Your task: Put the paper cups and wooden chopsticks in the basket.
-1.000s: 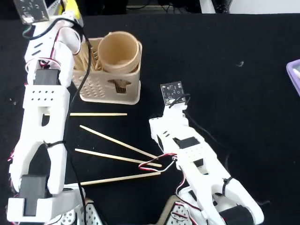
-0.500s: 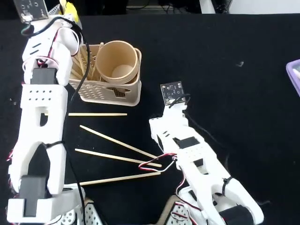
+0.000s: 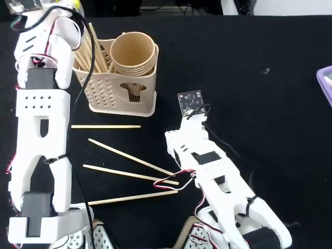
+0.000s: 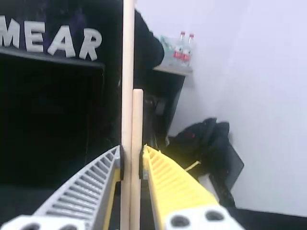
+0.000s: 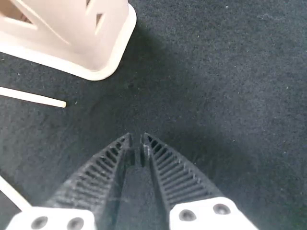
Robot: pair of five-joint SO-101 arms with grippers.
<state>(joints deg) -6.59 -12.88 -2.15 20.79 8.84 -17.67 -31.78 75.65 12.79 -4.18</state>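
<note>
Moved: basket (image 3: 120,88) sits flat and upright on the surface (image 3: 249,129) after being tipped half a second ago; the left arm (image 3: 40,114) has pulled back toward the far-left corner.
Left hand: the left hand (image 4: 130,154) is clamped on two held chopsticks (image 4: 127,72), which run side by side between its jaws and out past the tips.
Right hand: the right hand (image 5: 136,143) hangs closed and empty over bare surface, near the basket's corner (image 5: 81,43).
Paper cups: the paper cups (image 3: 133,52) are nested in one stack, standing in the basket's right half.
Basket contents: a bundle of stowed chopsticks (image 3: 96,49) leans in the left half, beside the cups, tilted toward the left arm.
Still out: four loose chopsticks (image 3: 129,157) lie on the surface between the two arms, in front of the basket, fanned apart.
Meaning: the cups look finished; the basket settling suggests the left arm's load is going in or about to be let go, though whether the held pair reaches into the basket cannot be told.
Remaining: the four loose sticks need collecting.
</note>
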